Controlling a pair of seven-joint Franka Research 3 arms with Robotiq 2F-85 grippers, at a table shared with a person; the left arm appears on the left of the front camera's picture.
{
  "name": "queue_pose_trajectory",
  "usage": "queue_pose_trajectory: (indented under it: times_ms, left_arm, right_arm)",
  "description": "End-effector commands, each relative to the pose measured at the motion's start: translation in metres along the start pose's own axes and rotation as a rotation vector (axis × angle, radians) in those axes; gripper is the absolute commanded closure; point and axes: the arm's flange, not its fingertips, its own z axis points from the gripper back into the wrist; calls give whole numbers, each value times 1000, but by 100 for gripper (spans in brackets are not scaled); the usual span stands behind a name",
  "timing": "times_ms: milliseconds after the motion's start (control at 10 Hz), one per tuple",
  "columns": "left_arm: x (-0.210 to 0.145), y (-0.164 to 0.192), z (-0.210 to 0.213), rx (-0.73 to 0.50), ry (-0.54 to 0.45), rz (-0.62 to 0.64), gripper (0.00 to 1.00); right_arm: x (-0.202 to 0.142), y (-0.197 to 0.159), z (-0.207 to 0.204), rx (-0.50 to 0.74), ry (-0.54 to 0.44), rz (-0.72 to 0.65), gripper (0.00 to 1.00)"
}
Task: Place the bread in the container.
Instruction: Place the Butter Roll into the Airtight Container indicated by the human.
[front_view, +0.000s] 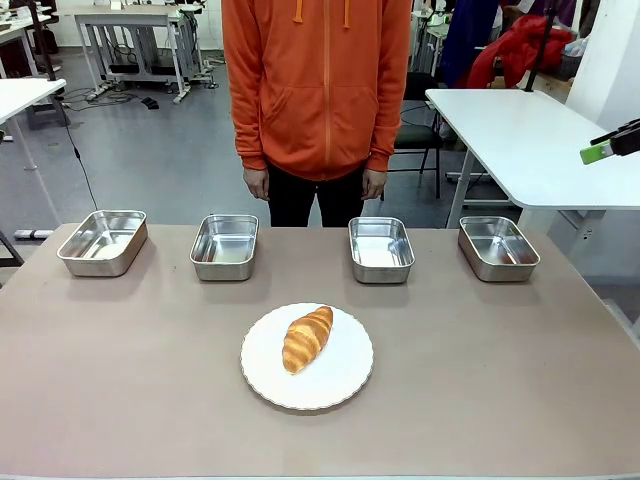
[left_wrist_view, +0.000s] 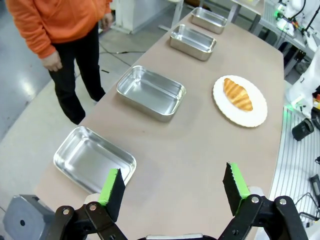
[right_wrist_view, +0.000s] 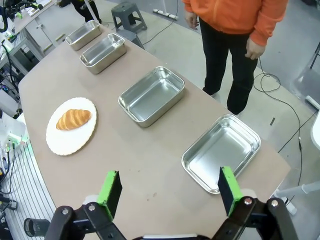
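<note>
Our left hand (left_wrist_view: 172, 175) hung wide open and empty, high over one end of the bench (front_view: 120, 380). Our right hand (right_wrist_view: 169, 176) hung open and empty too, over the other end. The bread (front_view: 307, 338) lay well apart from both, on a white plate (front_view: 345, 385) midway along the near side. It was clear of the four trays (front_view: 381, 273) lined along the far edge, and we could not tell which one was meant. We judged the bread light, soft and flaky, its glaze slightly slippery. A gentle hold across the thick middle, not the tapered tips, seemed safest.
</note>
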Motion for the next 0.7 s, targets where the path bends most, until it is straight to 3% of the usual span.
queue_pose_trajectory:
  times_ms: [0, 600]
  left_arm:
    - [1, 1, 1, 12, 3, 8, 0]
    - [1, 1, 1, 12, 3, 8, 0]
  right_arm:
    - [1, 0, -1, -7, -5, 4, 0]
    - [1, 0, -1, -7, -5, 4, 0]
